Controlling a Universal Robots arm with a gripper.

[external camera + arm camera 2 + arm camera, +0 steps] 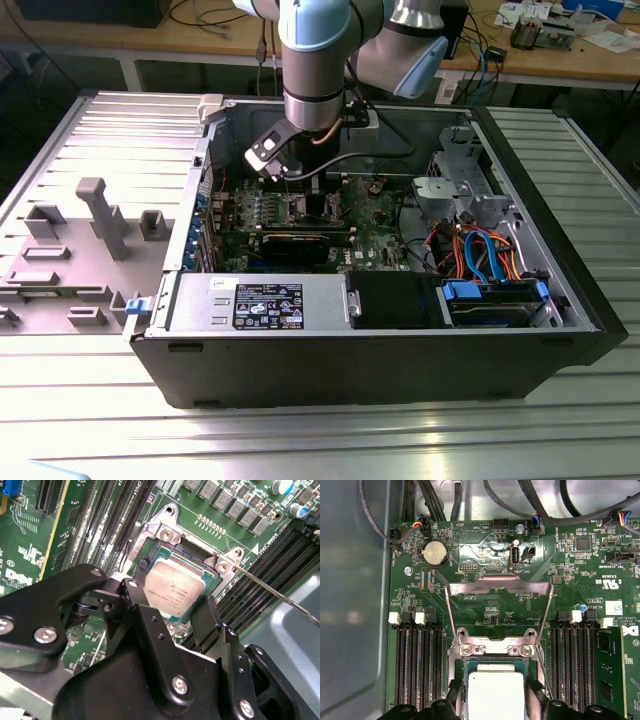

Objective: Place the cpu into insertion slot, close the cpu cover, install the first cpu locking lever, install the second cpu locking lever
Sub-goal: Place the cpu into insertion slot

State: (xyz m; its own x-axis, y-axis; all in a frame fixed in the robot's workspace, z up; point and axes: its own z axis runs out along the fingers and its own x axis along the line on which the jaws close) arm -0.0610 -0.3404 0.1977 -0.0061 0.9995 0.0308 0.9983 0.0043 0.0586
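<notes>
The cpu (pixel 176 591), a flat square with a silver top, lies at the mouth of the insertion slot (pixel 165 535), level with its silvery rim. My gripper (pixel 170 597) has one black finger on each side of it and looks shut on it. In the first wrist view the cpu (pixel 496 696) sits between the same fingers (pixel 454 692). The cpu cover (pixel 499 584) stands swung open beyond the slot. A thin metal locking lever (pixel 280 596) juts out beside the socket. In the exterior view my gripper (pixel 298 195) is down inside the computer case.
Long black memory slots (pixel 417 665) flank the socket on both sides. The open case (pixel 380 345) holds a graphics card (pixel 300 245) and orange and blue cables (pixel 480 255). A grey fixture tray (pixel 100 215) lies at the exterior view's left.
</notes>
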